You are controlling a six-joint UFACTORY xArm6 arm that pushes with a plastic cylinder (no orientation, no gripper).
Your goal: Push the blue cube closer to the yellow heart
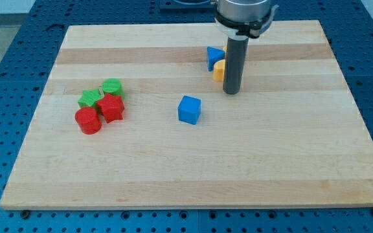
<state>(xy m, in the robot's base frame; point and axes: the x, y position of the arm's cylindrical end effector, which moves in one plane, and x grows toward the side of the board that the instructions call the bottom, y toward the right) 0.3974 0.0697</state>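
The near stretch of the wooden board (193,181), along the view's bottom edge, carries nothing. The first thing up from it is the blue cube (189,109), sitting alone a little left of the board's middle. At about the same depth, well apart toward the view's left edge, is a tight cluster: a red cylinder (88,121) nearest, a red star-like block (111,107) touching it, then a green star (90,98) and a green rounded block (113,87) just behind.

Farther back, toward the view's top edge and right of the cube, my tip (231,92) rests on the board. There are no fingers to speak of, only the plain rod end, and it touches no block that I can see. Just beside the rod on its left is a small yellow block (219,70), partly hidden, which I take to be the yellow heart though its shape cannot be made out. A blue wedge-like block (214,56) touches it from behind.

As I judge it, the push has not been made: the cube and the heart are clearly apart, and my tip stands on the heart's side of the cube. It must go round to the cube's near left side, then push up and right.
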